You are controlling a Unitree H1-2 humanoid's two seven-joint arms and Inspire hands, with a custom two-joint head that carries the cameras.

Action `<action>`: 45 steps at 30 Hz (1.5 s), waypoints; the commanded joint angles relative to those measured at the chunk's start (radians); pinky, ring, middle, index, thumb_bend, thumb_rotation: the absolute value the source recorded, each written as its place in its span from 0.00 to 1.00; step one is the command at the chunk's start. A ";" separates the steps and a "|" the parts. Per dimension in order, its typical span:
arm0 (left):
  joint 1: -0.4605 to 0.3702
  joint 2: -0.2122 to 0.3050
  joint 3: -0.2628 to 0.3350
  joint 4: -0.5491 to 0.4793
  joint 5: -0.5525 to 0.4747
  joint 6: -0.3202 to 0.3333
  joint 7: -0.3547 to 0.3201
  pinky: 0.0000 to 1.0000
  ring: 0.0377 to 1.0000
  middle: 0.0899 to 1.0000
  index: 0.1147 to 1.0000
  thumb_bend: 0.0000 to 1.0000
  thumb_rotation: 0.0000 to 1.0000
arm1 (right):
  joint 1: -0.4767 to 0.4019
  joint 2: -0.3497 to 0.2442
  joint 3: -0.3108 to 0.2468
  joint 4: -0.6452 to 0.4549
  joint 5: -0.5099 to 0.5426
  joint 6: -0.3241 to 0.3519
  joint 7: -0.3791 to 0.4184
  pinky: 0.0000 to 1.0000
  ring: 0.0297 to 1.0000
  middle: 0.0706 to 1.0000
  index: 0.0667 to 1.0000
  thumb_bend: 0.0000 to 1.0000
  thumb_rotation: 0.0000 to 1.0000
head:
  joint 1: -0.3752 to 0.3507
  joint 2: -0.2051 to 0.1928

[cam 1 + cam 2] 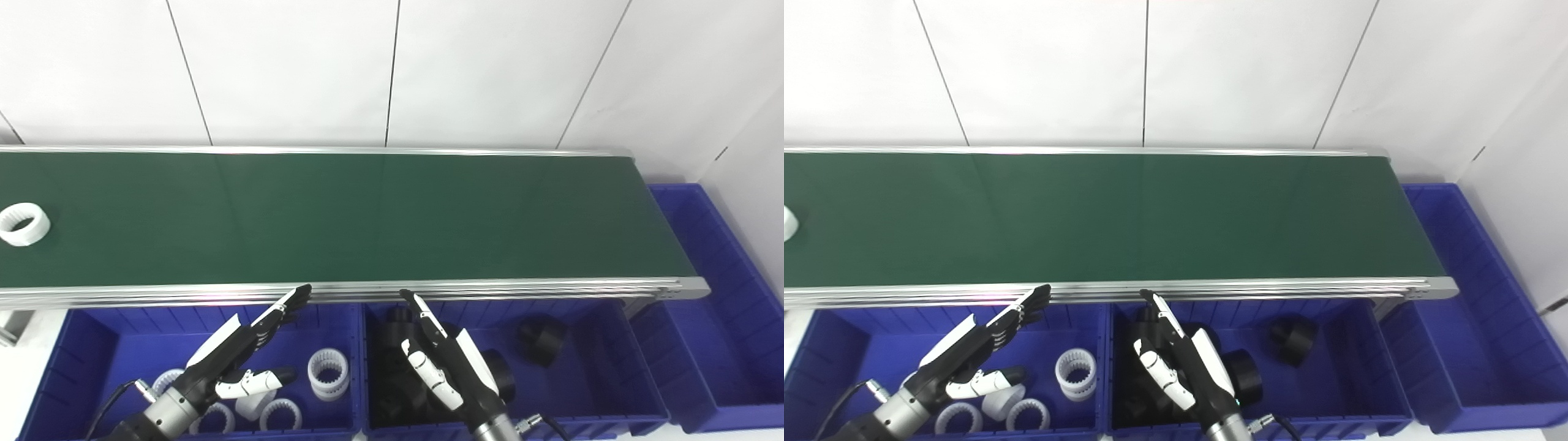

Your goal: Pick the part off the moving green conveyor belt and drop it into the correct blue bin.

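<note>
At far left of the frame, mid-height: a white toothed plastic ring (23, 224), lying flat on the dark green conveyor belt (367, 214), hole facing up, no long axis to speak of, roughly round from any side. Well apart from both hands, up and to the left of them.

Lower left: a blue plastic bin (86, 343) below the belt's near metal rail, holding several white toothed rings (327, 373) of the same kind. Above it, the left hand (245, 352), black and white, released, fingers spread and stretched toward the rail, thumb out to the side, holding nothing.

Lower middle: a second blue bin (582, 380) with black cylindrical parts (542, 340) inside. Over its left portion, the right hand (444, 358), likewise slack and empty, fingers pointing up toward the rail.

Right edge: a third blue bin (723, 288) past the belt's end, nothing visible inside.

Judged from this layout: left hand clearly the nearer of the two to the white ring, and already over the matching bin of white rings. Likely best taken by reaching up over the rail as the ring rides rightward toward it. Main risk: mistiming against belt motion.
</note>
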 commanded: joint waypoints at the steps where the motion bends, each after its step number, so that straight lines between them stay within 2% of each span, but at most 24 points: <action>1: -0.020 0.000 0.001 -0.010 -0.013 -0.036 0.003 0.94 1.00 1.00 1.00 0.48 0.67 | -0.009 0.004 0.001 -0.015 0.004 -0.018 -0.006 0.97 0.98 1.00 0.98 0.38 0.99 | 0.001 0.001; 10: -0.020 0.001 0.000 -0.014 -0.005 -0.034 0.006 0.96 1.00 1.00 1.00 0.48 0.68 | -0.007 0.005 0.001 -0.028 0.005 -0.011 -0.003 0.96 0.98 1.00 0.98 0.35 0.97 | 0.003 0.002; 19: -0.020 0.002 -0.001 -0.017 -0.013 -0.031 0.001 0.94 1.00 1.00 1.00 0.47 0.67 | -0.008 0.005 0.001 -0.025 0.004 -0.014 -0.005 0.97 0.98 1.00 0.98 0.36 0.99 | 0.004 0.006; 25: -0.022 -0.001 -0.007 -0.018 0.011 -0.040 0.008 0.94 1.00 1.00 1.00 0.47 0.68 | -0.002 0.000 -0.001 -0.027 0.019 -0.020 0.001 0.98 0.99 1.00 0.98 0.35 0.98 | 0.054 0.002; 26: -0.022 -0.004 -0.010 -0.017 0.023 -0.043 0.012 0.94 1.00 1.00 1.00 0.47 0.68 | 0.001 -0.004 -0.001 -0.030 0.024 -0.022 0.004 0.98 0.99 1.00 0.98 0.35 0.98 | 0.086 -0.008; 27: -0.023 -0.006 -0.013 -0.018 0.031 -0.045 0.015 0.95 1.00 1.00 1.00 0.46 0.66 | 0.003 -0.006 -0.001 -0.033 0.028 -0.024 0.005 0.99 0.99 1.00 0.98 0.37 0.98 | 0.086 -0.008; 28: -0.022 -0.009 -0.018 -0.016 0.042 -0.046 0.020 0.96 1.00 1.00 1.00 0.45 0.65 | 0.008 -0.010 -0.002 -0.039 0.029 -0.024 0.006 0.99 0.99 1.00 0.98 0.37 0.99 | 0.122 -0.028; 31: -0.018 -0.016 -0.031 -0.010 0.069 -0.048 0.036 0.96 1.00 1.00 1.00 0.44 0.64 | 0.019 -0.018 -0.003 -0.041 0.033 -0.034 0.005 0.97 0.98 1.00 0.98 0.36 1.00 | 0.149 -0.052; 32: -0.015 -0.019 -0.035 -0.007 0.079 -0.048 0.044 0.96 1.00 1.00 1.00 0.44 0.64 | 0.023 -0.021 -0.003 -0.038 0.034 -0.041 0.004 0.96 0.98 1.00 0.98 0.36 1.00 | 0.177 -0.080; 39: -0.003 -0.030 -0.073 0.020 0.105 -0.049 0.095 0.95 0.99 1.00 0.99 0.43 0.60 | 0.043 -0.038 -0.003 0.010 0.037 -0.102 -0.013 0.93 0.97 0.99 0.97 0.34 0.96 | 0.263 -0.181; 45: -0.011 -0.031 -0.107 0.047 0.119 -0.049 0.136 0.90 0.96 1.00 0.98 0.48 0.57 | 0.042 -0.046 -0.013 0.073 0.053 -0.165 -0.021 0.93 0.97 0.99 0.97 0.35 0.95 | 0.312 -0.229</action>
